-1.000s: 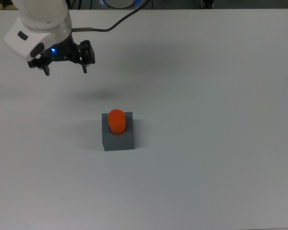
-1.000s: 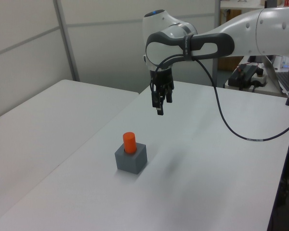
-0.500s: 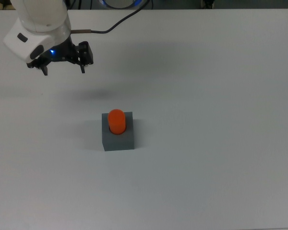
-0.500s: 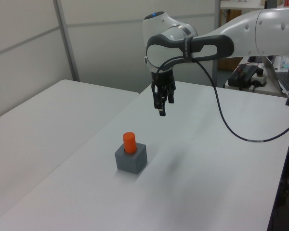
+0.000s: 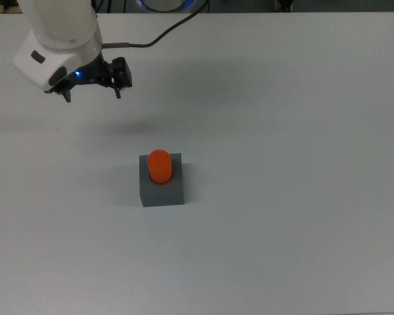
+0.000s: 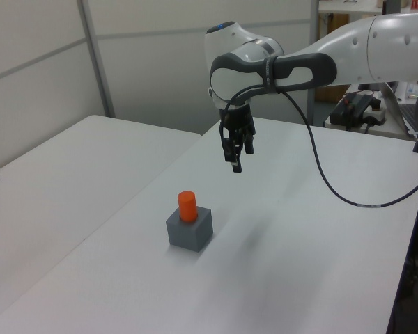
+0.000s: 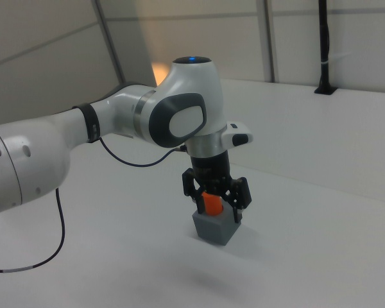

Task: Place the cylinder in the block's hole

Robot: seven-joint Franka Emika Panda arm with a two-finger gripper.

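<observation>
The orange cylinder [image 5: 159, 165] stands upright in the top of the dark grey block [image 5: 163, 191] near the table's middle. It covers the hole, so the hole itself does not show. My gripper [image 5: 92, 95] hangs open and empty in the air, well away from the block toward the top view's upper left. The left view shows the gripper [image 6: 235, 164] above and behind the cylinder [image 6: 187, 206] and block [image 6: 189, 232]. In the right view the gripper [image 7: 216, 206] hangs in front of the cylinder [image 7: 212, 203] and block [image 7: 217, 231], partly hiding them.
The white table [image 5: 302, 197] bears only the block. A black cable [image 5: 164, 29] runs from my wrist toward the top view's upper edge. A second white table [image 6: 49, 174] adjoins at the left view's left. Equipment [image 6: 359, 108] sits at the left view's far right.
My gripper has drifted slightly toward the top view's right, still open. The cylinder and block have not moved.
</observation>
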